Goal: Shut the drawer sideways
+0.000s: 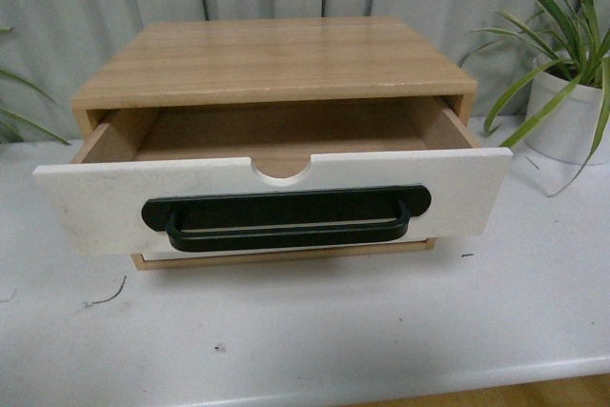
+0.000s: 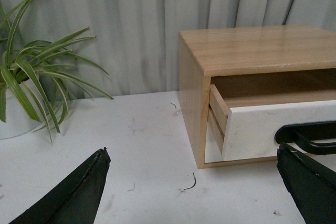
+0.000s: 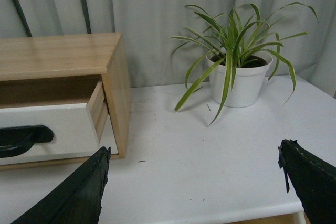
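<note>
Jaws apart on both arms, mostly cropped | drawer (image 1: 191, 178) open, skewed

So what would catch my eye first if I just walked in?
The drawer first: it is pulled out of a wooden cabinet in the middle of the white table, its white front carrying a long black handle. Next, the leafy plant in a white pot at the far right.
</note>
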You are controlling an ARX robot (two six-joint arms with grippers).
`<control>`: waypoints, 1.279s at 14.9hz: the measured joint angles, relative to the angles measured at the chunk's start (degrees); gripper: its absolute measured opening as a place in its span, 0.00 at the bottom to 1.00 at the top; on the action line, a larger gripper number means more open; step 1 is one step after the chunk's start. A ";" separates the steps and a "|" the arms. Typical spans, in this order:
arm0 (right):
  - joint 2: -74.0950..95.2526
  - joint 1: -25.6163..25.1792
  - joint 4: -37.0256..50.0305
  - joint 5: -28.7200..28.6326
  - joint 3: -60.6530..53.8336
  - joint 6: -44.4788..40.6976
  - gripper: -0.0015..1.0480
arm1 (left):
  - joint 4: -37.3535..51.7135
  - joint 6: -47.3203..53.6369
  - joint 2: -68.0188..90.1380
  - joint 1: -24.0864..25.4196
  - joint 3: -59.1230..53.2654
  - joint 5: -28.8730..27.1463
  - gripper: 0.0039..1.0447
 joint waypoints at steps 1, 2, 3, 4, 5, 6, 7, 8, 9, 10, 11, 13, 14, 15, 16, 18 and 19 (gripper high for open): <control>0.00 0.00 -0.02 0.00 0.00 0.00 0.94 | 0.00 0.00 0.02 0.00 0.00 0.00 0.94; 0.00 0.00 -0.02 0.00 0.00 0.00 0.94 | -0.02 0.00 0.00 0.00 0.00 0.00 0.94; 0.00 0.00 -0.02 0.00 0.00 0.00 0.94 | 0.00 0.00 0.02 0.00 0.00 0.00 0.94; 0.02 0.04 0.02 0.24 0.00 0.02 0.94 | 0.00 0.00 0.00 0.00 0.00 0.00 0.94; 1.51 2.67 1.77 6.58 0.09 1.18 0.94 | -0.61 -0.33 0.11 0.31 0.02 1.05 0.94; 10.43 9.64 1.55 16.83 2.82 2.10 0.94 | -2.58 -0.35 1.49 -2.43 0.24 5.01 0.94; 28.30 11.85 -5.22 6.45 8.37 -7.58 0.94 | -0.79 11.45 8.90 -15.87 0.42 7.85 0.94; 33.38 13.51 -5.29 4.09 9.53 -12.04 0.94 | 2.05 17.05 13.29 -17.88 0.42 8.63 0.94; 38.75 15.61 -3.80 2.32 10.82 -16.92 0.94 | 6.21 23.58 19.63 -19.65 0.42 9.51 0.94; 43.23 17.53 -2.19 0.61 12.35 -20.22 0.94 | 11.78 30.08 26.32 -20.44 0.42 9.97 0.94; 48.78 19.34 1.05 -0.04 14.34 -24.06 0.94 | 18.99 36.57 34.80 -20.52 0.46 9.86 0.94; 59.60 21.11 8.04 -0.22 18.01 -28.26 0.94 | 33.24 44.22 51.08 -21.31 2.43 7.39 0.94; 63.69 22.03 11.28 0.09 19.85 -28.94 0.94 | 40.17 45.51 57.57 -22.34 3.63 5.33 0.94; 67.84 23.43 13.51 -0.33 22.23 -29.59 0.94 | 47.06 45.83 64.26 -23.98 4.57 3.32 0.94; 71.36 24.20 14.60 -0.83 24.04 -30.23 0.94 | 51.12 45.83 69.07 -24.59 5.14 2.62 0.94; 77.75 24.85 16.66 -1.55 26.82 -31.19 0.94 | 55.82 45.81 76.19 -24.22 6.67 1.31 0.94; 81.31 25.16 17.57 -1.55 28.83 -31.69 0.94 | 58.42 45.53 80.28 -23.74 8.17 0.15 0.94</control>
